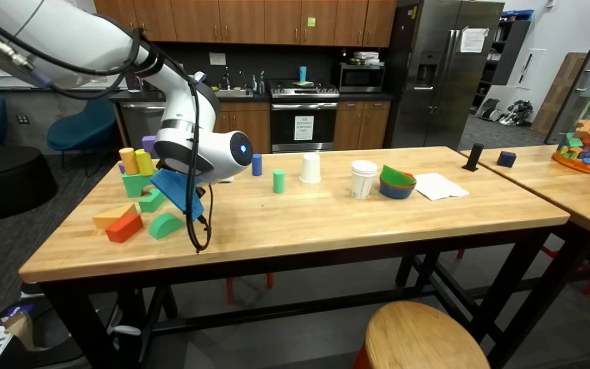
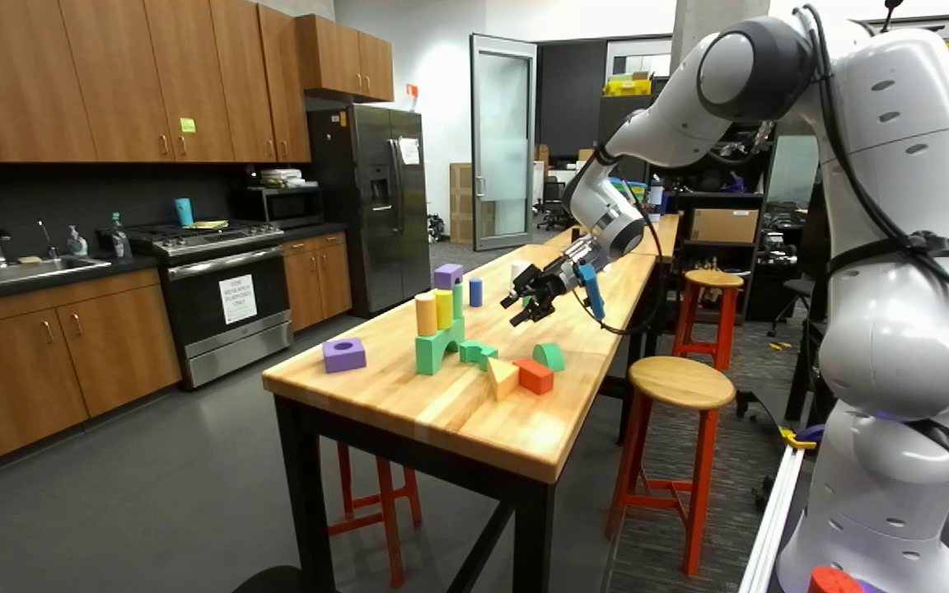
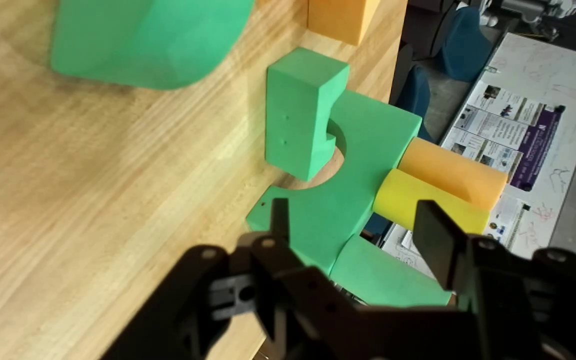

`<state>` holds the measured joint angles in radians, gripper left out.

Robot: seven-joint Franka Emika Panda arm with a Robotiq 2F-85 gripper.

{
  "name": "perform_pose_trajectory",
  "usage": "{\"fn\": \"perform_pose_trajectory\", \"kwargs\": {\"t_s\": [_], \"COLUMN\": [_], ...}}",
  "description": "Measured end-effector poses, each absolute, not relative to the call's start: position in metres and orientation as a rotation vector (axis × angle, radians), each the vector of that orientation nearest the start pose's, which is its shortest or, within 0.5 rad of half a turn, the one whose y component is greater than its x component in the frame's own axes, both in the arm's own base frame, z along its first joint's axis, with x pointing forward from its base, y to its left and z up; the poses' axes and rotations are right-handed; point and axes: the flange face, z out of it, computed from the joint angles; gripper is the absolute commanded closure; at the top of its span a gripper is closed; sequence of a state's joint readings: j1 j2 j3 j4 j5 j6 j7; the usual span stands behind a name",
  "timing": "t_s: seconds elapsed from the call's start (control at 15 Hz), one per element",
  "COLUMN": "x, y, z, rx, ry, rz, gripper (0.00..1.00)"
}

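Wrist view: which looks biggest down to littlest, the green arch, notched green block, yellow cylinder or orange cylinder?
1. Green arch
2. Notched green block
3. Yellow cylinder and orange cylinder: too alike to rank; fingers partly cover the yellow one.

Cylinders [image 2: 444,310] stand on an arch block [image 2: 440,341] on the table [image 2: 409,403].

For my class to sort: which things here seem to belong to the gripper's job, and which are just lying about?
Seem to belong, being nearest the open gripper:
green arch
notched green block
yellow cylinder
orange cylinder

Seem just lying about, farther from it:
stacked white cups
upside-down white cup
nested bowls
white paper
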<state>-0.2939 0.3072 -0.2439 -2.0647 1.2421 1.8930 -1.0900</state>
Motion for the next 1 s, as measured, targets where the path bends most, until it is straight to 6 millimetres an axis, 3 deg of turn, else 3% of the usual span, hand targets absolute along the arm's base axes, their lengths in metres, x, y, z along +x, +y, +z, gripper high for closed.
{"fn": "perform_pose_trajectory", "kwargs": {"t_s": [0.07, 0.13, 0.27, 0.6, 1.0], "x": [0.522, 0.522, 0.522, 0.522, 0.523], "y": [-0.227, -0.227, -0.227, -0.228, -0.236], "z": [0.290, 0.290, 0.289, 0.286, 0.298], "rx": [-2.136, -2.136, -2.136, -2.199, -2.515], "ry": [0.192, 0.192, 0.192, 0.167, 0.008], "rz": [-0.527, -0.527, -0.526, -0.504, -0.428], "gripper": [0.34, 0.09, 0.04, 0.00, 0.00]}}
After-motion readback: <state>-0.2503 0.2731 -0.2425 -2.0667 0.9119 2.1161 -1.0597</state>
